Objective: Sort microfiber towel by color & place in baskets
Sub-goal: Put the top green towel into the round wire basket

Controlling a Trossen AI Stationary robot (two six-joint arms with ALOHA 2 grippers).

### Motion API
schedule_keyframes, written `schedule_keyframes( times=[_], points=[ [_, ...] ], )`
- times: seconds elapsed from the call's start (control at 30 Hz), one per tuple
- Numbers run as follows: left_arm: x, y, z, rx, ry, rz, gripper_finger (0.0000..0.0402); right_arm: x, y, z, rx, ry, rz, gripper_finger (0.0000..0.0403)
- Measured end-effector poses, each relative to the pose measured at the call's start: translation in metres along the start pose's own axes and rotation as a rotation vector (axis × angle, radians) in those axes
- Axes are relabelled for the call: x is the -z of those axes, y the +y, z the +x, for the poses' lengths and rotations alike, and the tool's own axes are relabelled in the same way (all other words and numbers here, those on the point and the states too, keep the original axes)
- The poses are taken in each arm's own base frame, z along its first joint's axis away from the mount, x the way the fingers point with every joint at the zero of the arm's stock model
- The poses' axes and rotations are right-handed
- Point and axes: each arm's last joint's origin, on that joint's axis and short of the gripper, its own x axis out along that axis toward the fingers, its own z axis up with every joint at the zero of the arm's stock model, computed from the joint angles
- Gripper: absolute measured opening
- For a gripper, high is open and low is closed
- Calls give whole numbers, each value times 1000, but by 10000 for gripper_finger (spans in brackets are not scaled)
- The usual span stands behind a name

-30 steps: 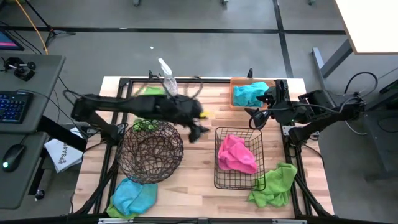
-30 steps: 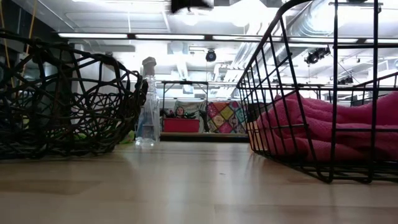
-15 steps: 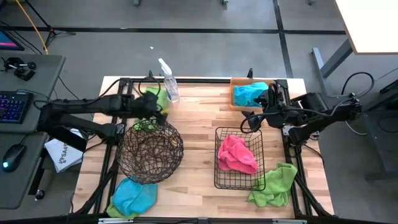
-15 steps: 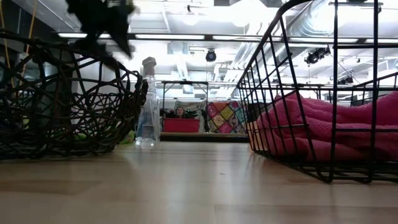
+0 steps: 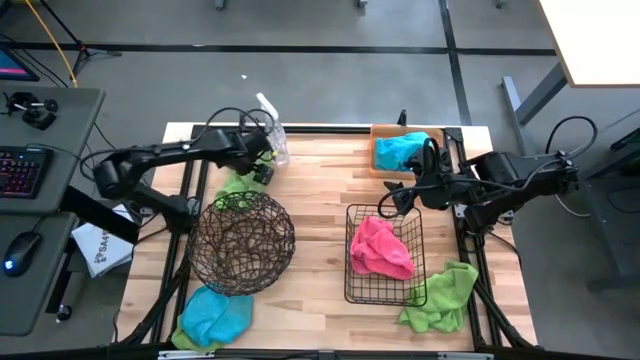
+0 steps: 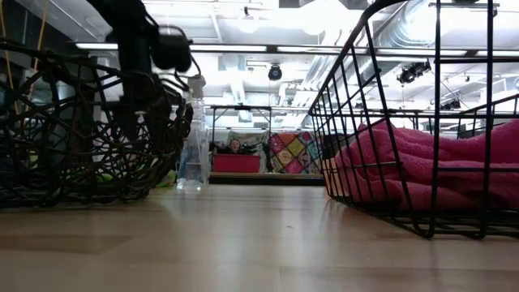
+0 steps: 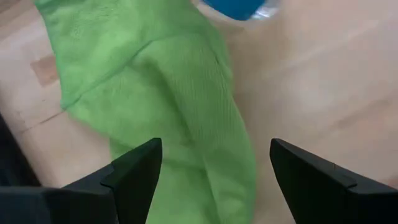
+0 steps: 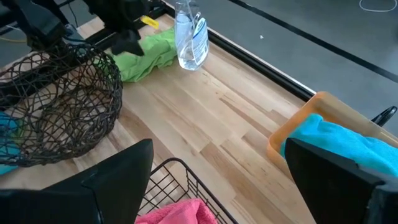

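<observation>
L gripper (image 7: 211, 180) over green towel (image 7: 180, 118), fingers spread – set to pinch.
R gripper (image 8: 217, 180) waits by orange tray (image 8: 305, 121), fingers spread, empty; wire bowl (image 5: 240, 240) prob green's target.

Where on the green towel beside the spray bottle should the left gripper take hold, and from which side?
Probably from straight above, on the raised fold along the middle of the green towel. The towel lies flat and crumpled on the table, so only the ridge gives the fingers something to pinch. The left gripper hangs open over it, near the spray bottle.
</observation>
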Motion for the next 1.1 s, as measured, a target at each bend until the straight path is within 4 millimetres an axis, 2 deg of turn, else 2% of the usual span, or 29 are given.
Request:
schedule_keyframes(
  times=[0.2, 0.57, 0.63, 0.7, 0.77, 0.87, 0.9, 1.03, 1.1],
  points=[
    [-6, -6, 32, -33, 78, -4, 284, 0, 0, 0, 2, -2, 2, 360],
    [17, -1, 68, -86, 126, -43, 283, 0, 0, 0, 2, -2, 19, 360],
    [20, 0, 71, -81, 121, -29, 273, 0, 0, 0, 2, -2, 19, 360],
    [23, -1, 72, -82, 121, -16, 243, 0, 0, 0, 2, -3, 19, 360],
    [25, -3, 70, -86, 116, 19, 183, 0, 0, 0, 2, -3, 19, 360],
    [28, -4, 60, -78, 81, 71, 56, 0, 0, 0, 2, -3, 19, 360],
    [27, -4, 53, -68, 47, 75, 29, 0, 0, 0, 2, -3, 19, 360],
    [27, 5, 16, -8, -85, 51, 15, 0, 0, 0, 2, -3, 19, 360],
    [32, 12, -11, 29, -143, 45, 6, 0, 0, 0, 2, -3, 19, 360]
  ],
)
